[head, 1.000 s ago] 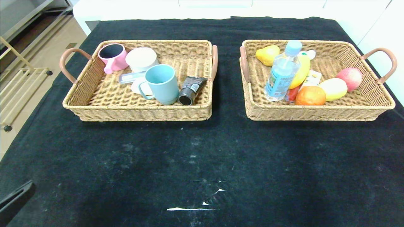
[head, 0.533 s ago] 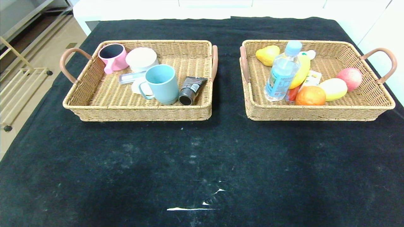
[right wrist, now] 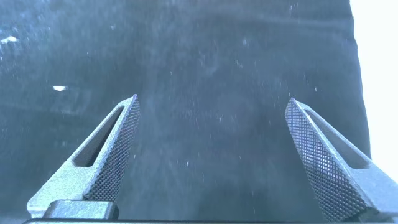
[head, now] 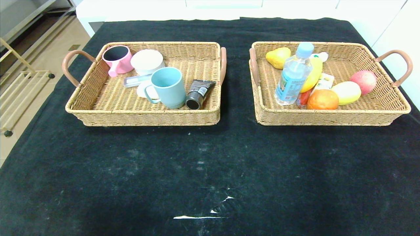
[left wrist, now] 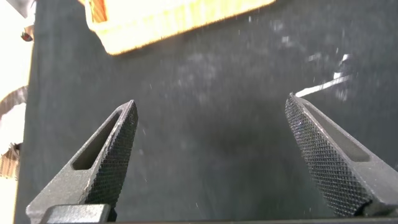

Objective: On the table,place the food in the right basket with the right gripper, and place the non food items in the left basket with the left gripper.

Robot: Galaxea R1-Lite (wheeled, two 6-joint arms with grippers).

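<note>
**Desk:** What are you seeing, starting from the left?

**Me:** I'm looking at the left basket [head: 98, 108] sitting on the table [head: 210, 170]. Inside it a pink cup [head: 117, 59] is standing in the far left corner, a white round lid [head: 146, 61] beside it. The teal mug [head: 169, 87] is standing upright near the front wall, and the black squeeze tube [head: 198, 93] is lying just beside it, cap toward me.

**Desk:** And the left gripper?

**Me:** The left gripper [left wrist: 208, 155] is hanging over bare cloth, fingers spread wide, holding nothing; a corner of the left basket is showing in its wrist view.

**Desk:** The right side?

**Me:** The right basket [head: 328, 116] is holding the clear bottle [head: 293, 77] leaning on the yellow banana [head: 313, 77], with the small carton [head: 323, 82] and the orange-red sausage [head: 303, 97] tucked between. Round fruits [head: 323, 99] are crowding next to them. The right gripper [right wrist: 211, 155] is also hovering over cloth, fingers apart and empty.
</note>
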